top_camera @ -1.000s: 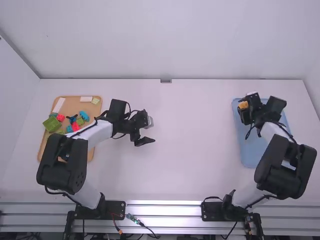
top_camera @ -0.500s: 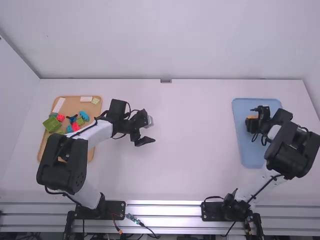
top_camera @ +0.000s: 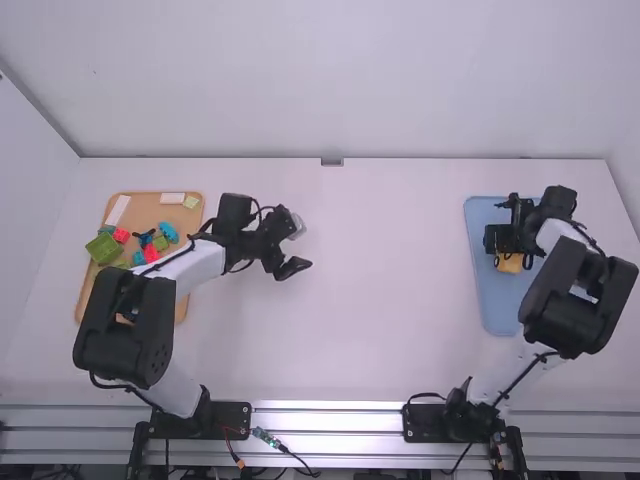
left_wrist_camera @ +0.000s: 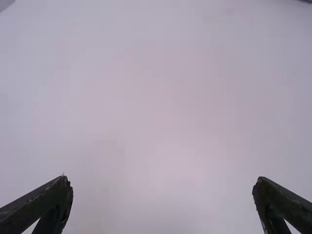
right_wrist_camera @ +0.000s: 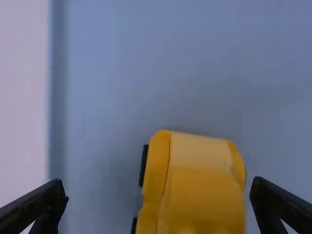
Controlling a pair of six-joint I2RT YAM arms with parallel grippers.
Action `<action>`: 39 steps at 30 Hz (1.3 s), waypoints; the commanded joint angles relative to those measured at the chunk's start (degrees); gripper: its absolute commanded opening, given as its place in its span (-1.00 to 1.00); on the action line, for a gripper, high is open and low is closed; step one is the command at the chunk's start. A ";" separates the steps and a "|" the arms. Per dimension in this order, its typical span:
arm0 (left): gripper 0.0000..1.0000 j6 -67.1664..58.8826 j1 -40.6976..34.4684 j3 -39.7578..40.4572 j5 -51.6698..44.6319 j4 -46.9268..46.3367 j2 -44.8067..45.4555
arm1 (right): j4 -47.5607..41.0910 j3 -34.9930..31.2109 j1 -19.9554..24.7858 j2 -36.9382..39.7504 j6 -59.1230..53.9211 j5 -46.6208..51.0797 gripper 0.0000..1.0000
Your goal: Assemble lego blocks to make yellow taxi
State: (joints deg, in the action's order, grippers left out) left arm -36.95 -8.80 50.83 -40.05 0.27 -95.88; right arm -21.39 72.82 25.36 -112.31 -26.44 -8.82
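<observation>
Evidently the taxi (right_wrist_camera: 202, 190) lies in the blue tray (top_camera: 496, 310), part of it cut off by the right wrist view's edge and part hidden in the high view by the right gripper (top_camera: 498, 222). That gripper's fingers stand apart, one to each side of it. Its underside cannot be made out. The left gripper (top_camera: 300, 246) is spread over the table (top_camera: 400, 290); the left arm (top_camera: 200, 267) conceals part of the tan tray (top_camera: 181, 312).
</observation>
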 commanded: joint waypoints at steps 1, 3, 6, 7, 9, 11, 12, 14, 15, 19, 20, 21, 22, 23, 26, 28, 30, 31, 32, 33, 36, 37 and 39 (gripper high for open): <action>0.98 12.96 0.09 -0.52 5.79 0.80 1.16 | -3.23 4.37 -2.36 4.98 2.19 4.44 0.99; 0.98 18.55 0.11 -0.42 9.27 1.39 1.62 | -7.13 6.23 -4.44 6.88 4.61 6.86 0.99; 0.99 26.11 0.04 -0.44 15.78 1.52 2.69 | -10.93 7.32 -7.80 9.79 7.19 7.50 0.99; 0.98 29.35 -0.22 -0.46 19.61 1.41 3.39 | -11.98 7.32 -9.68 11.01 7.82 7.41 0.99; 0.98 33.11 -0.83 -0.50 24.13 1.06 4.49 | -12.76 7.30 -12.17 12.19 8.98 7.65 0.99; 0.98 37.13 -1.73 -0.52 29.51 -0.45 6.52 | -13.86 7.26 -15.19 13.37 10.36 7.63 0.99; 0.98 37.76 -2.01 -0.55 30.99 -1.06 7.20 | -14.05 7.19 -15.98 13.72 10.67 7.63 0.99; 0.98 38.49 -3.26 -0.55 36.26 -3.18 9.86 | -14.16 6.99 -18.97 14.62 11.91 7.56 0.99; 0.97 38.59 -4.15 -0.55 38.84 -4.23 11.50 | -14.29 6.99 -21.20 14.88 13.09 7.58 0.98; 0.98 43.38 -5.92 -0.61 44.33 -7.66 16.68 | -15.34 6.99 -27.67 15.14 13.79 7.41 0.98; 0.98 43.62 -5.95 -0.61 44.68 -8.64 17.69 | -15.52 6.99 -28.83 15.14 13.79 7.41 0.98; 0.98 43.60 -5.75 -0.63 44.59 -9.58 18.80 | -15.67 6.99 -30.42 15.14 13.77 7.41 0.99; 0.97 43.58 -5.62 -0.66 44.48 -9.98 19.22 | -15.74 6.99 -31.12 15.14 13.73 7.41 0.99; 0.97 43.43 -5.45 -0.80 43.96 -10.25 19.78 | -15.62 6.85 -31.64 15.29 13.76 7.60 0.98; 0.90 41.40 -3.41 -2.84 41.93 -8.21 21.81 | -13.62 4.85 -29.64 17.28 15.76 8.82 0.91; 0.86 40.16 -2.17 -4.08 40.68 -6.97 23.06 | -12.43 3.67 -28.46 18.47 16.94 8.82 0.87; 0.81 38.80 -0.82 -5.43 40.05 -5.62 24.41 | -11.17 2.40 -27.19 19.73 18.21 8.82 0.83; 0.78 37.98 0.00 -6.25 40.05 -4.80 25.23 | -10.41 1.64 -26.43 20.50 18.97 8.82 0.80; 0.76 37.34 0.64 -6.89 40.05 -4.15 25.87 | -9.82 1.05 -25.84 21.09 19.56 8.82 0.78; 0.72 36.95 1.76 -8.01 40.05 -3.04 26.99 | -8.80 0.03 -25.36 22.11 20.58 8.82 0.74; 0.65 36.95 3.93 -10.18 40.05 -0.87 29.16 | -6.84 -1.93 -25.36 24.06 22.54 8.82 0.68; 0.60 36.95 5.22 -11.47 40.05 -0.27 30.45 | -5.68 -3.08 -25.36 25.22 23.69 8.82 0.64; 0.52 36.95 7.41 -13.67 40.05 -0.27 32.64 | -3.73 -5.03 -25.36 27.17 25.64 8.82 0.57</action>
State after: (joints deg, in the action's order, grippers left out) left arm 0.99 -3.51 39.42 0.49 -0.05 -66.04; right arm -25.98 69.73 0.27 -88.03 -4.36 -0.01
